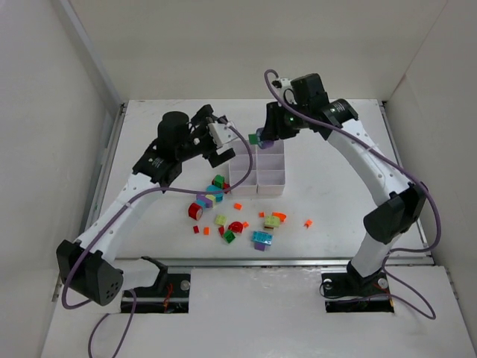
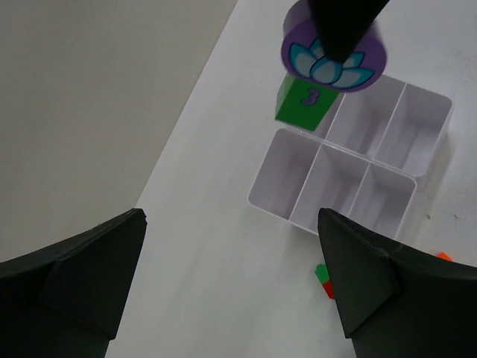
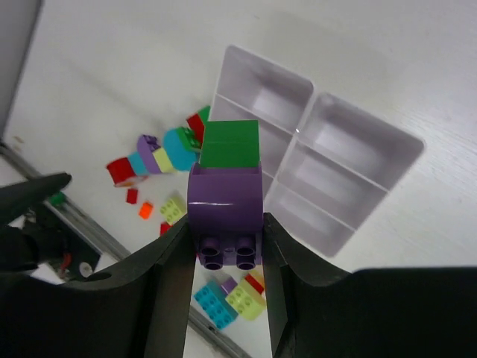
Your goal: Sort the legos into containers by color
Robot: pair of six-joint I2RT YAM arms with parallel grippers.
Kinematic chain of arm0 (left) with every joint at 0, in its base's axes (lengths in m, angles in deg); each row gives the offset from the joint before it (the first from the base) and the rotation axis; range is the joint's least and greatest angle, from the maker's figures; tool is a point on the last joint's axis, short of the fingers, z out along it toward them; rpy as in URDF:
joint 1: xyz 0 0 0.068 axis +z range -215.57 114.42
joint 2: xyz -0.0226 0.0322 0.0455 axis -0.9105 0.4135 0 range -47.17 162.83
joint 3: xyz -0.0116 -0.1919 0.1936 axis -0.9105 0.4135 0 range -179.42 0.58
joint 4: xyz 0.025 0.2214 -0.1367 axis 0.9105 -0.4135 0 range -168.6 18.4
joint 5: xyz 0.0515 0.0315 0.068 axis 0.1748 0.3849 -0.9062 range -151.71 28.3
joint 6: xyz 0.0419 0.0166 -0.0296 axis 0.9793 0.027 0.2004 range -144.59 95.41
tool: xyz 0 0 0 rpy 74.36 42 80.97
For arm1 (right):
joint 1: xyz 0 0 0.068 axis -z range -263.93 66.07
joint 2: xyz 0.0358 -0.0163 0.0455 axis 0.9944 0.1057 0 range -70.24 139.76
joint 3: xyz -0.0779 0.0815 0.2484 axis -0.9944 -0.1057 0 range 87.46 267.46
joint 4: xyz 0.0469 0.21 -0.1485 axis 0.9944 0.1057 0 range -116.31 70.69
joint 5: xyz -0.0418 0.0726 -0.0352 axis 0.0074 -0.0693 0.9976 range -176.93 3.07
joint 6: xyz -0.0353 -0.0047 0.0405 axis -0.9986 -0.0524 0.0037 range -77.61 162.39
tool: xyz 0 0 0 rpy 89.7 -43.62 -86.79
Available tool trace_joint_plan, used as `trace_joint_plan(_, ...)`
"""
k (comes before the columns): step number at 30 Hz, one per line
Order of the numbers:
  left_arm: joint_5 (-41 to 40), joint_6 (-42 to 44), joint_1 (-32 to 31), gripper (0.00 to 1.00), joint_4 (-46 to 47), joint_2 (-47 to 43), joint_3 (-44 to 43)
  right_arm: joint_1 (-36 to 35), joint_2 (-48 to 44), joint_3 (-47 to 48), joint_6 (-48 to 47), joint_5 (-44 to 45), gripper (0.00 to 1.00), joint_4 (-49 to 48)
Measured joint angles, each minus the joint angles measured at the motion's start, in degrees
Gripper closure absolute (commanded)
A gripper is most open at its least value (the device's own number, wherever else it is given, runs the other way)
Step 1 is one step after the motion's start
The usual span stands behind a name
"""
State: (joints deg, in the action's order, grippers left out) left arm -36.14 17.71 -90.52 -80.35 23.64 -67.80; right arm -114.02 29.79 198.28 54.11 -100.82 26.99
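Above the white tray (image 3: 298, 134) the right gripper (image 3: 225, 230) clamps a purple-and-green brick (image 3: 223, 198), while the left gripper (image 2: 231, 218) gapes empty beside it.

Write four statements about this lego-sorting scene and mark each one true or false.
1. The right gripper clamps a purple plastic brick with a green piece attached. True.
2. The left gripper holds a red brick. False: it is open and empty.
3. The white six-compartment plastic tray already holds several bricks. False: the compartments in view look empty.
4. Loose bricks lie on the table on the tray's near side. True.
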Motion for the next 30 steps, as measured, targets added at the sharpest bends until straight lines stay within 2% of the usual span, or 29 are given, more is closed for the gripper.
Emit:
trace_joint_plan(6, -2.7, 5.7, -2.8, 0.01, 5.4, 1.1, 1.5, 2.9, 0.0, -4.8, 3.2, -12.9, 1.0, -12.8)
trace_joint_plan(10, -4.5, 10.5, -2.7, 0.01, 10.3, 3.9, 4.2, 1.7, -0.3, -8.7, 6.7, -16.3, 1.0, -20.2)
trace_joint_plan(13, -4.6, 13.0, -2.5, 0.02, 11.7, 7.0, 4.3, 0.7, -0.3, -10.5, 8.5, -17.2, 1.0, -21.7)
trace_joint_plan(14, -4.5, 13.4, -2.3, 0.09, 12.3, 7.6, 4.4, 0.3, -0.3, -10.5, 8.9, -17.5, 1.0, -21.9)
trace_joint_plan(17, -4.1, 13.4, -1.9, 0.16, 13.7, 8.1, 4.5, 0.0, -0.5, -10.4, 8.8, -18.4, 1.0, -22.5)
trace_joint_plan(21, -1.6, 13.6, -1.0, 0.41, 14.4, 8.1, 4.5, 0.0, -0.2, -8.5, 7.1, -19.4, 1.0, -22.0)
trace_joint_plan(22, -1.3, 13.8, -0.9, 0.56, 14.3, 8.1, 4.5, 0.0, 0.0, -7.8, 6.7, -19.5, 1.0, -22.0)
trace_joint_plan(28, -0.5, 12.9, -0.7, 0.83, 13.8, 8.2, 4.5, 0.1, 1.0, -5.6, 5.4, -20.4, 1.0, -22.0)
trace_joint_plan(29, -0.5, 12.6, -0.6, 0.89, 13.5, 8.2, 4.5, 0.1, 1.4, -5.5, 5.4, -20.7, 1.0, -22.0)
trace_joint_plan(30, -0.6, 12.3, -0.5, 1.0, 13.0, 8.2, 4.5, 0.2, 1.7, -5.4, 5.4, -21.0, 1.0, -22.0)
